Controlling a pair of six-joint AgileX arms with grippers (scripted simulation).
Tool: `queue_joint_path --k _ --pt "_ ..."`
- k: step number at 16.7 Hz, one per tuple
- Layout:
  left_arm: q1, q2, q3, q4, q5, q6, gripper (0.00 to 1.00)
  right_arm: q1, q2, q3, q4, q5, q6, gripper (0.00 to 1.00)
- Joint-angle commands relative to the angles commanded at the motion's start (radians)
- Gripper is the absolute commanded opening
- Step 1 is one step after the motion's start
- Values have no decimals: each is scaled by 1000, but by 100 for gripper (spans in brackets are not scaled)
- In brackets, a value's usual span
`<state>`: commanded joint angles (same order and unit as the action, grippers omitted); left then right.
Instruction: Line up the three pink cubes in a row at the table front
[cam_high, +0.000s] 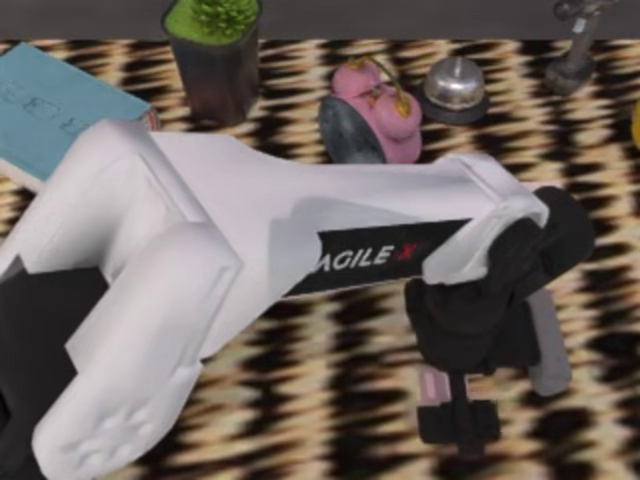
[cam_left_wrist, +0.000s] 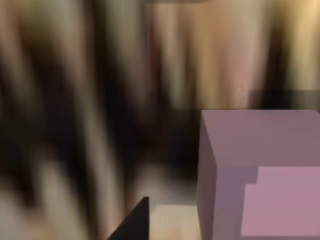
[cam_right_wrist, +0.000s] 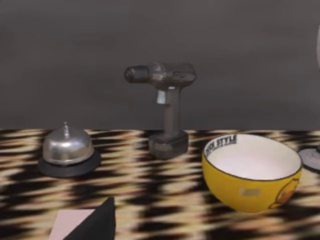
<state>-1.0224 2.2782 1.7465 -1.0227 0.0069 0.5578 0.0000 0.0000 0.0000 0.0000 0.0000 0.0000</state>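
Left hand (cam_high: 458, 400) low over streaked table (cam_high: 330, 400), grip unclear; matte pink cube (cam_left_wrist: 260, 170) adjacent.

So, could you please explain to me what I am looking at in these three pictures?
This is a simulated pair of AgileX robot arms at a striped table. The top view looks down from above: the white left arm reaches across, its end effector low near the table front. The right arm is outside that view. The other two pictures come from a camera on each wrist. The left wrist view shows a large pink cube very close; whether anything is held I cannot tell. The right wrist view shows a bell, drill and yellow bowl. At the back also stand a book, plant and pink clock.
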Motion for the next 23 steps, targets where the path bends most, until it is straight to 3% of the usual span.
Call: queue_joint_path --k 9,16,23 --pt "2 -1 3 -4 0 0 100 0 0 0 0 0 0 100" --pt "18 -48 170 -225 1 -1 100 0 0 0 0 0 0 100" --pt "20 -63 177 -236 -1 -4 100 1 10 10 -7 0 1 100"
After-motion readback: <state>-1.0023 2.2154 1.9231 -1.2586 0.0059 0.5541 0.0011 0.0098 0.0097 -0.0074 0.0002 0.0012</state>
